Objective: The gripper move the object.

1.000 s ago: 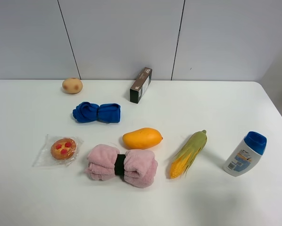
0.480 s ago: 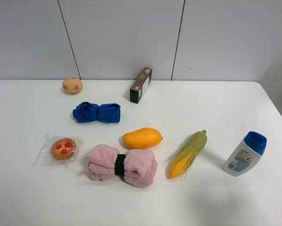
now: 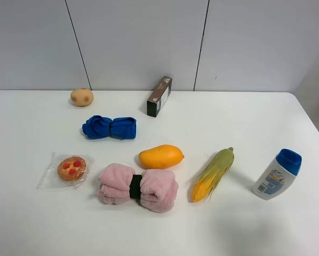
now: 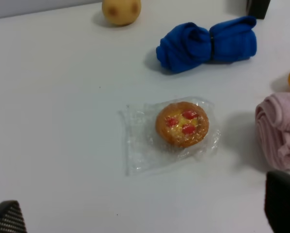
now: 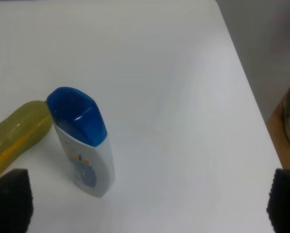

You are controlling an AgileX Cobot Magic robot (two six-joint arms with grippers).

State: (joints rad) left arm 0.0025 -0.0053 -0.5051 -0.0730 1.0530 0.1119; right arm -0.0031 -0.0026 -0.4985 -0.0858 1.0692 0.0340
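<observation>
We log the pink towel lying untouched on the tabletop, just beside the mango. Both tools spread wide, empty: left tool, right tool.

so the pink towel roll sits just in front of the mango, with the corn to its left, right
Not quite. In the exterior high view the corn lies to the right of the pink towel roll; the wrapped pastry is on its left. The mango does sit just behind the towel.

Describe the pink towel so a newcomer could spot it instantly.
On the white table, look along the near edge, just in front of the orange mango. The pink towel lies there: a fluffy roll cinched by a black band, bow-shaped like the blue cloth but pink.
</observation>
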